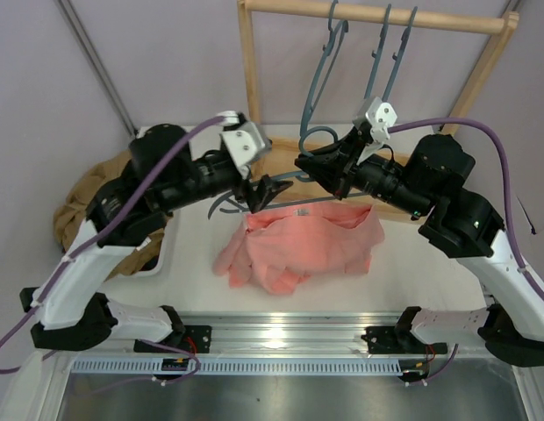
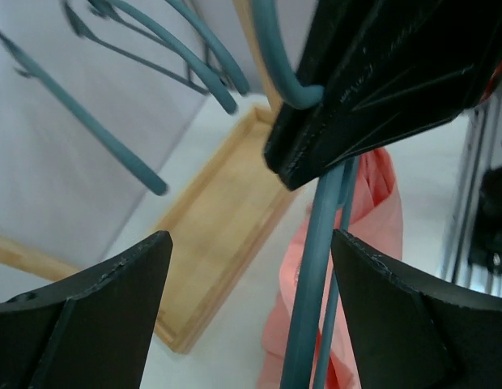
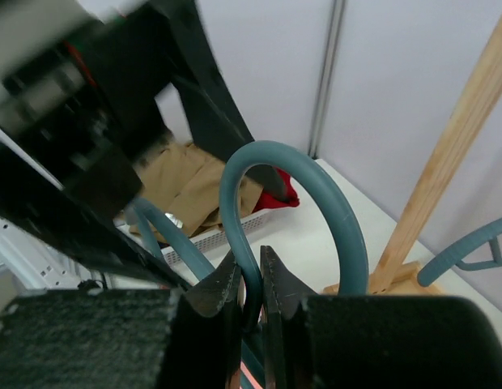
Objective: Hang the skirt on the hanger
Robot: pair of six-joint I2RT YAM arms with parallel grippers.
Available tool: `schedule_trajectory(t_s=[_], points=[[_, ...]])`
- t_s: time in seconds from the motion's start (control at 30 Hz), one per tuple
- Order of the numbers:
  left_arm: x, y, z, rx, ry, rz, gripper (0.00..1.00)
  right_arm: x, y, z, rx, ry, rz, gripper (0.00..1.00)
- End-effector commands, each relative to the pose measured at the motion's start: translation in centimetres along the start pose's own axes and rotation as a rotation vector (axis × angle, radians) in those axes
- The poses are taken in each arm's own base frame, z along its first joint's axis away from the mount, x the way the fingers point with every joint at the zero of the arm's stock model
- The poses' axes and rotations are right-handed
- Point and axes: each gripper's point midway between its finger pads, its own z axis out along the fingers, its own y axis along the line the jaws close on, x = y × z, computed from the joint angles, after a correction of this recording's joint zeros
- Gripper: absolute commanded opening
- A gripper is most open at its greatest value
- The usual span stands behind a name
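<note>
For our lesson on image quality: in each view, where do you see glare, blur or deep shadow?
Top external: even, soft light, with one glare patch on the metal rail. Left wrist: its own fingers are near-black, with little detail. Right wrist: the left arm, close up, is blurred, while the hook of the hanger is crisp.

no text, brand, number or sign readable in any of the three views, small dark box (image 1: 174,363) on the metal rail (image 1: 281,338), lower left of the overhead view, carries a tiny pale mark, too small to make out
</note>
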Motion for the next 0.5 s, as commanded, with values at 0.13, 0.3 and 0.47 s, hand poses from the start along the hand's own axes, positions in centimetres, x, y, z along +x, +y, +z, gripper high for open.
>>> schedule_trajectory(t_s=[0.13,0.3,0.47], points=[[4.5,-3.7,-0.1,0.188,0.141,0.008,0.78,-4.8,1.0,-1.4,-0.079,-0.141,-0.021,0.0],[6.1,-5.0,-0.6,0.238,0.154,-0.047,0.48,-4.2,1.3,-0.9,-0.108,-0.131,-0.004,0.0],[5.2,-5.6,-1.7,0.254,0.083,-0.084,0.16,-2.6,1.3,0.0,-0.124,-0.112,0.018,0.0]])
